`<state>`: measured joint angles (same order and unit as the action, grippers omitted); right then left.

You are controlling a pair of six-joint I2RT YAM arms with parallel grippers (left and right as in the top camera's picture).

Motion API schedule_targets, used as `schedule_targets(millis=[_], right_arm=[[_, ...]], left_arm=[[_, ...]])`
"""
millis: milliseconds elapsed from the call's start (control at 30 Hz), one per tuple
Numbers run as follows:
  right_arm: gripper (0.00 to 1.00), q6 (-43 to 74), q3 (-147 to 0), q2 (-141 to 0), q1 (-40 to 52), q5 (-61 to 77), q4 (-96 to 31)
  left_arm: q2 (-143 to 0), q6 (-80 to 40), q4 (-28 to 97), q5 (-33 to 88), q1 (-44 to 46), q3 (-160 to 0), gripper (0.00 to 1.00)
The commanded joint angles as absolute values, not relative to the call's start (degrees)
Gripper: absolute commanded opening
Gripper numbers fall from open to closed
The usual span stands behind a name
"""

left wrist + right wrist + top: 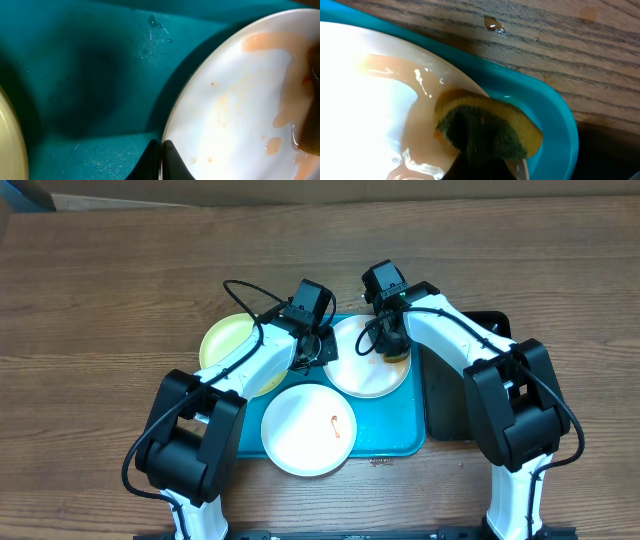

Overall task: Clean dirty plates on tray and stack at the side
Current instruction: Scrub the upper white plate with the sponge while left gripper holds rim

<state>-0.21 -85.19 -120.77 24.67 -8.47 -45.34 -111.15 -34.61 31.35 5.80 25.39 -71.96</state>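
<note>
Our right gripper (393, 350) is clamping a yellow sponge (485, 127) with a dark green scouring face, and we are pressing it onto the right-hand edge of the far white plate (358, 378), where thinned orange sauce is lying in a wet film. Our left gripper (161, 159) is pinching, jaws narrow, on the opposite rim of that same plate, apparently steadying it. The plate is sitting at the back of the turquoise tray (405, 430), its right edge close to the tray's raised rim.

We are judging the plate to be stiff, light and shallow, and now slippery with water. A flat push is likely to make it skate on the wet tray floor, so the thin rim looks like the only sound place to hold it, gripped firmly enough that it is not sliding out. Whether it is brittle we cannot tell.

The near white plate (308, 430) is waiting at the front of the tray with a small red smear. The yellow-green plate (225, 345) is lying at the tray's left edge, partly under our left arm. A narrow black tray (445, 410) is sitting just beside the right rim, beneath our right arm. The wooden table (100, 300) is carrying a water drop behind the tray. Both arms are crowding one plate, so lifting it is calling for care.
</note>
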Motion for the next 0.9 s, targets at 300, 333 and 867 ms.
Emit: schedule_targets(millis=[300, 333, 867], right_arm=[[0.04, -6.1, -84.9, -125.1, 24.8, 19.5, -47.6], [0.04, -6.1, -84.9, -125.1, 24.8, 20.3, -47.6], [0.04, -11.4, -109.6, -123.1, 15.6, 29.2, -75.4]], left_arm=[[-112.0, -35.1, 31.3, 5.6, 25.0, -73.0, 0.04], [-112.0, -35.1, 31.4, 5.6, 25.0, -73.0, 0.04], [-112.0, -35.1, 31.4, 5.6, 25.0, -73.0, 0.04]])
